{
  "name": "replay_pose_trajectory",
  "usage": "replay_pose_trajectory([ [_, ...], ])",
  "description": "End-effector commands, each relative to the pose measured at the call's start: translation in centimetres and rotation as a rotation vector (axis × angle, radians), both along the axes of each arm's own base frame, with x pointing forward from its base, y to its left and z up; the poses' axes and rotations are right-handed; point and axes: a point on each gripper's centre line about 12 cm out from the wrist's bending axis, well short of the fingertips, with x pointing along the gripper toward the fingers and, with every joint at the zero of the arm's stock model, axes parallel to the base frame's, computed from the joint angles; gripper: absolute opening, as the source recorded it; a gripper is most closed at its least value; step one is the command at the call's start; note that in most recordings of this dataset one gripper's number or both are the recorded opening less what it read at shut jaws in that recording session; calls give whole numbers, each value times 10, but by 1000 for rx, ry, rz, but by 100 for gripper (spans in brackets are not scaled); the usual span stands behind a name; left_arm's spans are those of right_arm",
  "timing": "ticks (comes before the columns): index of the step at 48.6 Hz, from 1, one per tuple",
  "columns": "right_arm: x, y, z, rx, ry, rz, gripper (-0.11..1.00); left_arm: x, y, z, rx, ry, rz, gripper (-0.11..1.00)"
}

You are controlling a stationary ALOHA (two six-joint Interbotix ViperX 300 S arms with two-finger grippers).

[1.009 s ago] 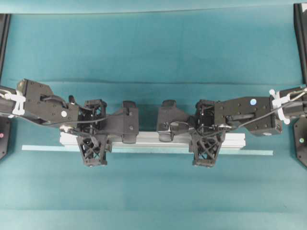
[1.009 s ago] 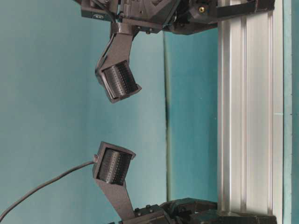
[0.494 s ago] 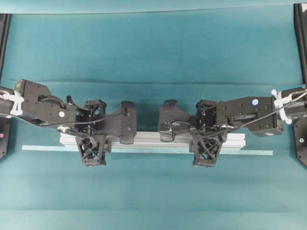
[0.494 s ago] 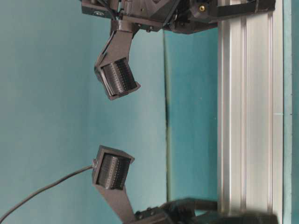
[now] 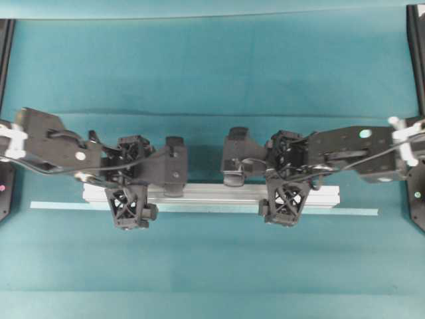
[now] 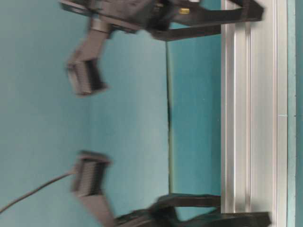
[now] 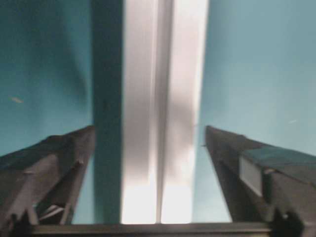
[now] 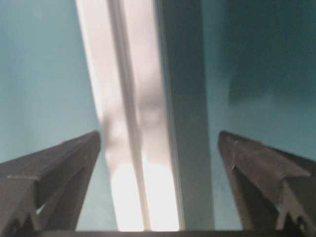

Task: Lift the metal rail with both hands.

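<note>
The metal rail (image 5: 212, 194), a grooved silver bar, lies flat on the teal cloth, running left to right. My left gripper (image 5: 131, 178) stands over its left part and my right gripper (image 5: 284, 176) over its right part, each with one finger behind the rail and one in front. In the left wrist view the rail (image 7: 163, 123) runs between the spread fingers of the left gripper (image 7: 149, 129) with gaps on both sides. The right wrist view shows the same: rail (image 8: 128, 123), right gripper (image 8: 159, 134) open, touching nothing. The table-level view shows the rail (image 6: 251, 118) and blurred fingers (image 6: 85, 78).
A thin pale teal strip (image 5: 345, 212) lies along the rail's front side and sticks out past both ends. Black frame posts (image 5: 416, 60) stand at the left and right edges. A fold in the cloth (image 5: 219, 114) runs behind the arms.
Both grippers have spread their jaws wider around the rail. The fingers are blurred with motion in the table-level view. The rail lies where it lay.
</note>
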Motion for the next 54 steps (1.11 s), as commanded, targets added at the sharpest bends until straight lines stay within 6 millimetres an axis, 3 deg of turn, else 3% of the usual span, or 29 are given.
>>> replay_pose_trajectory([
  [1,1,0,21,0,-69,-6,95,-1,4,30,3,-78,9,97],
  [14,-10,-6,90,-19,-317,-18,95,-18,8,98,7,-270,22,97],
  [26,-24,-7,122,-32,-563,-36,95,-36,10,144,11,-480,28,97],
  [37,-40,-8,147,-43,-769,-48,95,-56,11,172,11,-653,33,97],
  [54,-70,-7,169,-47,-875,-49,95,-87,10,196,5,-759,40,96],
])
